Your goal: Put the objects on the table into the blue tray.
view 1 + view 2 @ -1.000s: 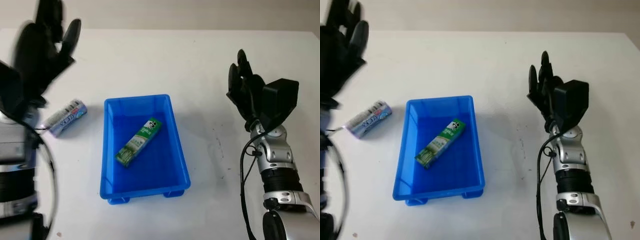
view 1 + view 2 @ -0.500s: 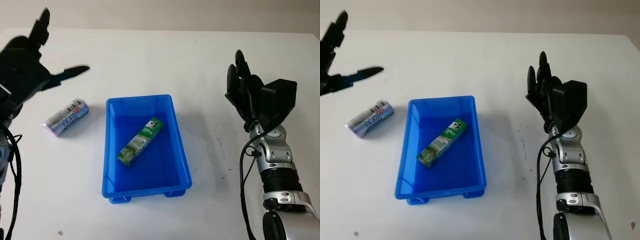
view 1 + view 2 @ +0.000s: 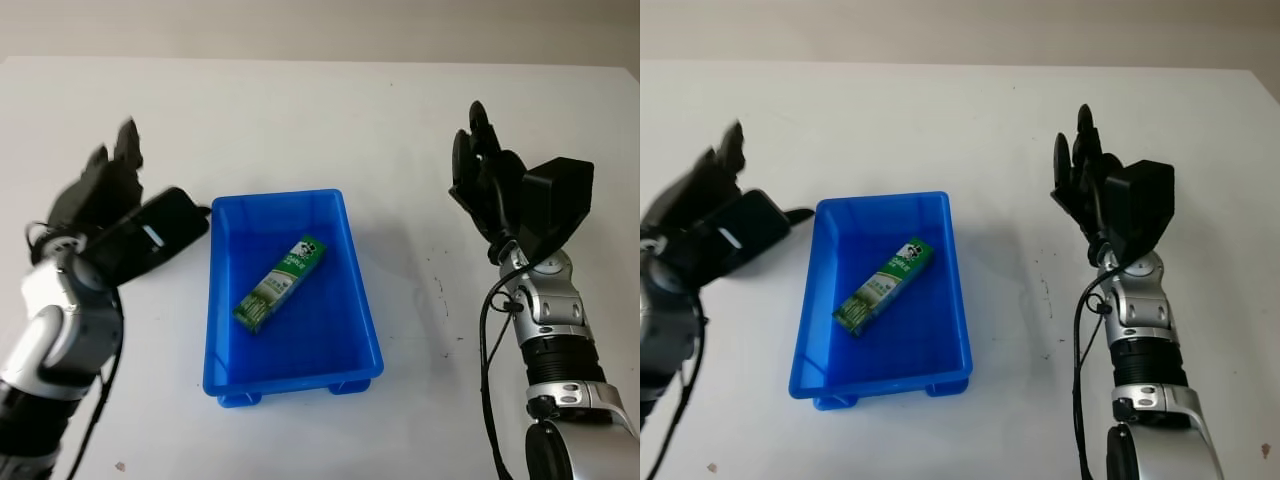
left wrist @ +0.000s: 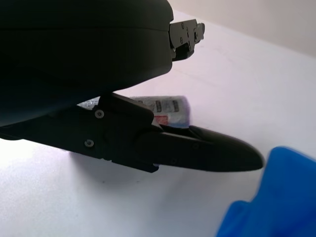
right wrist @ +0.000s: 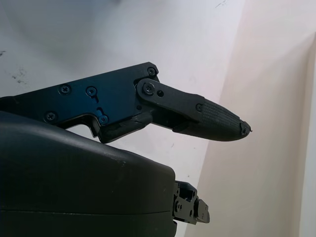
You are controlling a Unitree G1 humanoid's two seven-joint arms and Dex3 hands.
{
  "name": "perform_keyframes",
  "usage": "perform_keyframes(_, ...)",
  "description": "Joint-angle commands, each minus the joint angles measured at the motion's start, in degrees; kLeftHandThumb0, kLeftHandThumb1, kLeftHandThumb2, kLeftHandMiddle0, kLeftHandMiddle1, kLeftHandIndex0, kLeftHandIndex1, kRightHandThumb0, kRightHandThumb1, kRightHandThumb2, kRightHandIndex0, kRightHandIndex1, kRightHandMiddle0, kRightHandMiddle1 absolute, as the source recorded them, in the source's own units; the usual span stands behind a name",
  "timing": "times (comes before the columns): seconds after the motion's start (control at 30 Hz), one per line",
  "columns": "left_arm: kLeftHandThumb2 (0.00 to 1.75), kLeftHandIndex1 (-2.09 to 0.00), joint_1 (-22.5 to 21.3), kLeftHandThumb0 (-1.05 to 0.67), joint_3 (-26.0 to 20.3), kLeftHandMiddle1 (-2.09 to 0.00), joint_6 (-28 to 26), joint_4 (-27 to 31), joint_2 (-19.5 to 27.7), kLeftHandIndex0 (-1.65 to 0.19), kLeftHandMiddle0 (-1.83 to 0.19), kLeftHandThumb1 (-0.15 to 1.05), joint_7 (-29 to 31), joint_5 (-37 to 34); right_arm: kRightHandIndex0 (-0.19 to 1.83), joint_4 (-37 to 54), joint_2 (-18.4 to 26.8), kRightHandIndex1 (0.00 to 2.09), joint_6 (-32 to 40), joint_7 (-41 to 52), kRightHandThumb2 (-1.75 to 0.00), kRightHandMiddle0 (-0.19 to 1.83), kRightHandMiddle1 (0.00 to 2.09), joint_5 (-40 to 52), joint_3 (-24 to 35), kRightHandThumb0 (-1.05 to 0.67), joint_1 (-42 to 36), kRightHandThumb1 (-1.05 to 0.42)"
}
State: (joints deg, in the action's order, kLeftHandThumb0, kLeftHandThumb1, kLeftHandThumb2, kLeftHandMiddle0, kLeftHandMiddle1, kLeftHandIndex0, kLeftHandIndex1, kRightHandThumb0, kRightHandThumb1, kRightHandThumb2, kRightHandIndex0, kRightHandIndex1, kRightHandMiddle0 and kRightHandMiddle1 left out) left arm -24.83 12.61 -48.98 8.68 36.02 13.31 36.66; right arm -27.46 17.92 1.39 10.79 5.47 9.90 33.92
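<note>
The black left hand [image 3: 120, 225] is hovering open over the silver-and-blue foil packet [image 4: 165, 107], having dropped down from well above it; a grasp is looking imminent; the blue plastic tray [image 3: 355, 300], holding a green carton [image 3: 281, 283], is sitting just beside it; the right hand [image 3: 490, 180] is idling open, raised.

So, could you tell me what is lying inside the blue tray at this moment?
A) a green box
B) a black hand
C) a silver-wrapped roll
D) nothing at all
A: the green box lies slantwise on the floor of the blue tray, while the silver-wrapped roll sits on the table under the left hand.
</note>
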Motion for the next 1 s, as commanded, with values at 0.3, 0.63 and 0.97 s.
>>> perform_keyframes(0.3, 0.06, -0.03, -2.86, -0.82, 10.81, -0.05, -3.23, -9.32, 2.61, 0.16, 0.12, 1.01, 10.28, 11.62, -0.19, 0.03, 1.48, 0.00, -0.99, 1.07, -0.70, -0.19, 0.00, 0.99, 1.29, -0.72, 0.36, -1.05)
perform_keyframes(0.63, 0.05, -0.20, -7.34, -0.53, 20.14, -1.91, -5.46, -15.24, 4.41, -0.28, -0.07, 0.97, 27.73, 28.38, -0.19, -0.97, 1.50, 0.00, -1.53, 1.50, -0.70, -0.19, 0.00, 1.06, 1.56, -0.72, 1.08, -1.05)
perform_keyframes(0.97, 0.23, -0.76, -6.42, -0.47, 16.64, -2.09, -0.11, -13.86, 2.26, -0.25, -0.40, 1.05, 24.81, 35.57, -0.19, -0.71, 1.94, 0.00, -0.82, 2.19, -0.67, -0.19, 0.00, 1.44, 1.63, -0.75, 1.43, -1.05)
